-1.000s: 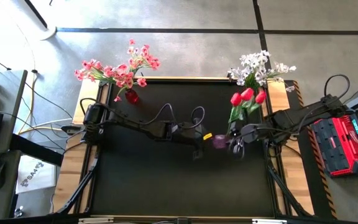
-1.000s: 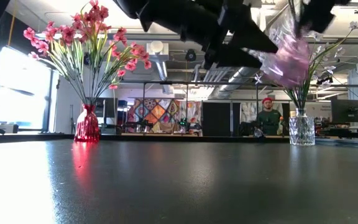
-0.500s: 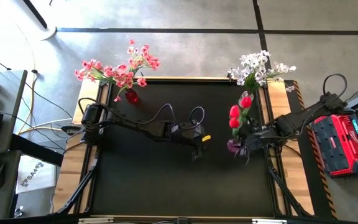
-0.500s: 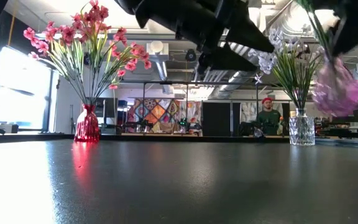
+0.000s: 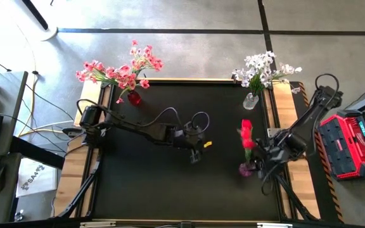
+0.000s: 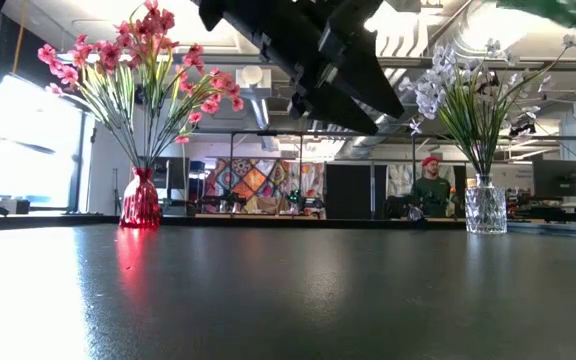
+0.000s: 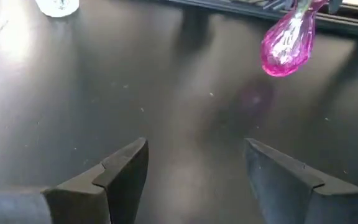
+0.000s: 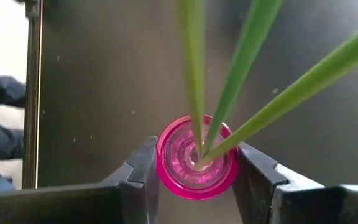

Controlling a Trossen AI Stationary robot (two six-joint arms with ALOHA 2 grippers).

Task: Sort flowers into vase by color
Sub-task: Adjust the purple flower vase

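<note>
At the far left corner of the black table, a small red glass vase is standing with sprays of small pink blossoms fanning out of it. Near the middle of the table, the left gripper is hanging with its fingers spread wide and nothing between them; its wrist view is showing bare table and parts of a pink vase and a clear one past the two dark fingers.

Further right, the right gripper is clamping a small translucent pink glass vase by its neck, one finger on each side of the rim, and is carrying it above the table, clear of the surface. Three thin green stems are rising from its mouth, and the red tulip heads are showing above it in the high view. At the far right corner, a clear cut-glass vase is holding sprays of small white blossoms among long green leaves.

The pink vase is probably light but top-heavy with the tulips in it, and smooth glass is likely to slip or tip in a loose hold. The neck looks like the soundest place to take it, with firm but gentle pressure, since thin glass could crack. The stems look stiff enough to stay upright, yet free to swing and shift the balance while the vase is being moved.
</note>
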